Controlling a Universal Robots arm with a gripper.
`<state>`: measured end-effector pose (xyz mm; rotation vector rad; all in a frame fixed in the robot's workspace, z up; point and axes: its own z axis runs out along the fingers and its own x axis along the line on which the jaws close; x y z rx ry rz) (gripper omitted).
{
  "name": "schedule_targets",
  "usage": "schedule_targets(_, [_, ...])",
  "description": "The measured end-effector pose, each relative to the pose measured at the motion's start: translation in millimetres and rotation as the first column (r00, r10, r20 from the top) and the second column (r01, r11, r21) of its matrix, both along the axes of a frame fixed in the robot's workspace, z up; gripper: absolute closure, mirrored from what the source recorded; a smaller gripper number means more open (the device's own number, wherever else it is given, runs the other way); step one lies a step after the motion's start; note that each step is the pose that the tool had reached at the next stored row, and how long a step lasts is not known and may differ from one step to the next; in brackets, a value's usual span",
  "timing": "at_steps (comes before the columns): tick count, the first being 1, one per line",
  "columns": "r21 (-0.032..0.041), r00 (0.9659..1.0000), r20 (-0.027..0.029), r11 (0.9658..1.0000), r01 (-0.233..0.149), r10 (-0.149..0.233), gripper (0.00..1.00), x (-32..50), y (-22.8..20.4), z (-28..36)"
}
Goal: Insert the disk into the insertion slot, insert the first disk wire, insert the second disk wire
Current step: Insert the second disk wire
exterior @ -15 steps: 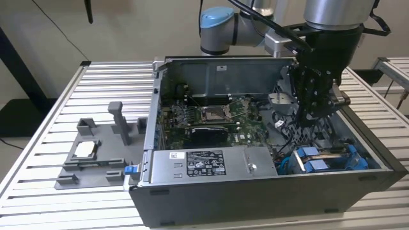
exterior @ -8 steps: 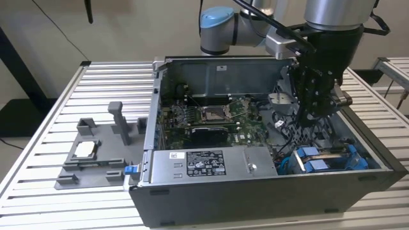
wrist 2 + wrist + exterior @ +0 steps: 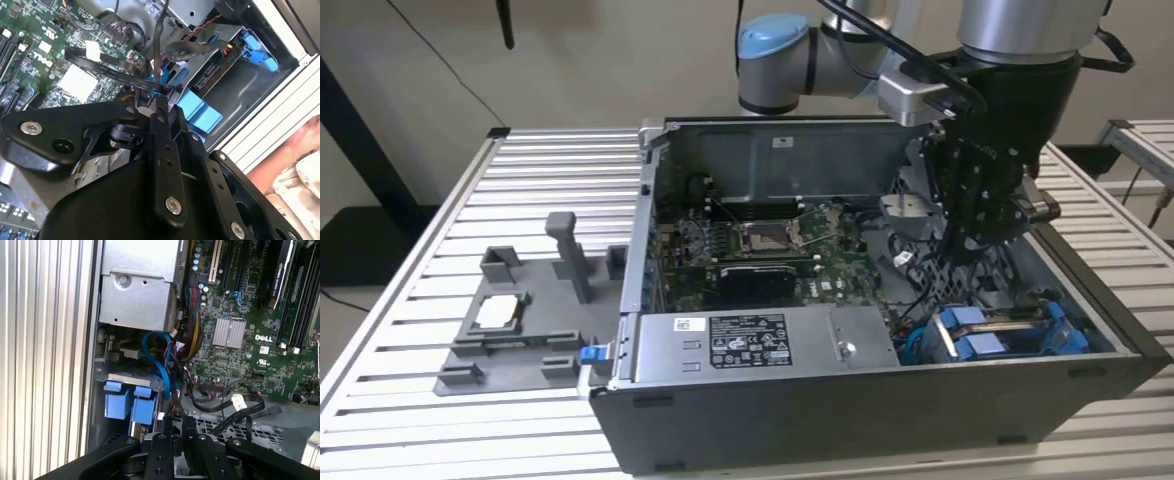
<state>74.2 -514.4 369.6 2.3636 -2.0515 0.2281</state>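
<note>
The disk [image 3: 1007, 328], silver-grey in its blue caddy, lies in the insertion slot [image 3: 242, 95] at the case corner nearest the exterior view's right. Its blue end tabs [image 3: 122, 400] show in both wrist views. My gripper [image 3: 974, 250] reaches down into the case just above and behind the disk. In the second wrist view the gripper [image 3: 161, 102] looks shut on the end of a thin black disk wire [image 3: 157, 55] that runs up from the fingertips. In the first wrist view the gripper [image 3: 176, 429] meets black wires [image 3: 172, 400] right beside the blue tabs.
The silver power supply box [image 3: 761, 340] fills the case's front. The motherboard [image 3: 761, 245] lies behind it. A blue cable [image 3: 159, 362] loops near the disk. A grey fixture [image 3: 520, 320] stands on the slatted table [image 3: 400, 390] at the exterior view's left. A person's hand [image 3: 300, 142] rests outside the case.
</note>
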Motion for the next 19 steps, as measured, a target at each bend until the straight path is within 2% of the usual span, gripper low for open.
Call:
schedule_targets(6, [0.0069, 1.0, 0.0071, 1.0, 0.0, 0.0, 0.77, -0.3, -0.2, 2.5])
schedule_targets(8, [0.0078, 0.9999, 0.0135, 1.0, 0.0, 0.0, 0.77, -0.4, -0.2, 2.4])
schedule_targets(12, [0.0075, 0.9998, 0.0216, 1.0, 0.0, 0.0, 0.77, -2.0, -0.1, 1.5])
schedule_targets(19, [0.0075, 0.9997, 0.0245, 1.0, 0.0, 0.0, 0.8, -4.5, -0.2, 0.9])
